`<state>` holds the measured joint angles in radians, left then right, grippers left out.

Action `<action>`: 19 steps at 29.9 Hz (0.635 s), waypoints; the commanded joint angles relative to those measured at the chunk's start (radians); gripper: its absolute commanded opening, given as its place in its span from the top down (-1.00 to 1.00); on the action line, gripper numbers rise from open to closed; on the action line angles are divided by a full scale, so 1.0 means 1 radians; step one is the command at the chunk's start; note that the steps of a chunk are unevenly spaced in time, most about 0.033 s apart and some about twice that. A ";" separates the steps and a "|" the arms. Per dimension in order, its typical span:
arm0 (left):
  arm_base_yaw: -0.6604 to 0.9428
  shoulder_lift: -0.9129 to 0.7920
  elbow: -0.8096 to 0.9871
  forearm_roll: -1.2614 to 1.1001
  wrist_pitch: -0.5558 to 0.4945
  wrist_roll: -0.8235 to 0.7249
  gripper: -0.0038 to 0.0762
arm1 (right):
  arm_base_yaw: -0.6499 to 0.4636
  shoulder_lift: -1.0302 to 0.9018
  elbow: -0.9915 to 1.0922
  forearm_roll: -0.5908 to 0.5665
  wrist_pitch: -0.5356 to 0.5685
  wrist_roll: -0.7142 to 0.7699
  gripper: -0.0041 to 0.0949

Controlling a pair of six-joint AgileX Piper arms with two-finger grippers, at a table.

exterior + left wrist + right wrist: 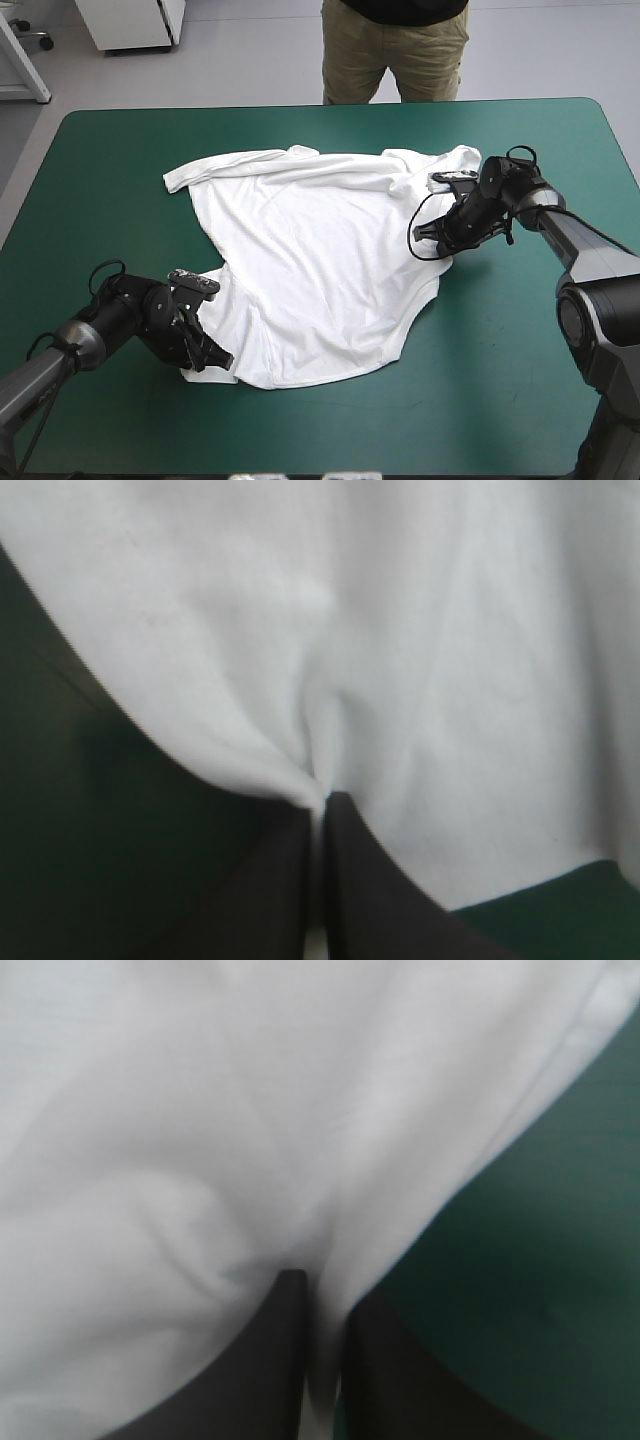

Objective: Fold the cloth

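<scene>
Mostly flat, the white T-shirt (310,270) lies spread, lightly wrinkled.

Pinching soft, matt white cloth of the T-shirt (320,260), wrinkling into gentle creases ahead of the smooth, dull black fingers (385,895); lying over a matt, even teal-green cover (120,180) beside them.

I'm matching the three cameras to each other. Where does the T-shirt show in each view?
High view: the T-shirt lies spread out mid-table, between the left gripper and the right gripper.
Left wrist view: a white field ahead of the gripper, its edge pinched between the fingers.
Right wrist view: a white field, pinched likewise.
Shared landmark: the teal-green cover bordering the shirt's edge.
</scene>
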<state>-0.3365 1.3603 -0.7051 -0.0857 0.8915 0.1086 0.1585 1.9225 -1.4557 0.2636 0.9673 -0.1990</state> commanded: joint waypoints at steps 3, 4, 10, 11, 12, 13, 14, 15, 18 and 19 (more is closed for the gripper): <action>-0.011 0.020 -0.003 -0.001 -0.110 -0.023 0.93 | -0.006 -0.093 -0.024 -0.016 -0.008 -0.022 0.92; -0.011 0.020 -0.020 0.027 -0.097 -0.040 0.93 | -0.006 -0.111 -0.024 -0.022 -0.008 -0.022 0.92; -0.011 -0.031 -0.261 0.241 0.003 -0.124 0.93 | -0.020 -0.304 -0.026 -0.039 -0.013 -0.030 0.92; -0.011 -0.036 -0.319 0.269 0.024 -0.126 0.93 | -0.023 -0.340 -0.031 -0.037 -0.015 -0.037 0.92; -0.011 -0.038 -0.379 0.292 0.044 -0.126 0.93 | -0.023 -0.374 -0.039 -0.042 -0.009 -0.039 0.92; -0.011 -0.038 -0.431 0.312 0.060 -0.131 0.93 | -0.023 -0.399 -0.051 -0.042 -0.001 -0.039 0.93; -0.011 -0.038 -0.496 0.329 0.081 -0.131 0.93 | -0.023 -0.428 -0.068 -0.037 0.008 -0.041 0.92; -0.011 -0.038 -0.561 0.345 0.096 -0.131 0.93 | -0.023 -0.457 -0.090 -0.032 0.016 -0.043 0.93; -0.011 -0.038 -0.742 0.359 0.124 -0.124 0.93 | -0.023 -0.523 -0.184 -0.012 0.031 -0.060 0.93; -0.011 -0.038 -0.808 0.359 0.138 -0.115 0.93 | -0.023 -0.542 -0.214 -0.007 0.032 -0.065 0.93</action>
<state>-0.3425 1.3593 -1.3408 0.2419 1.0201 -0.0096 0.1465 1.4748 -1.5625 0.2308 1.0285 -0.2403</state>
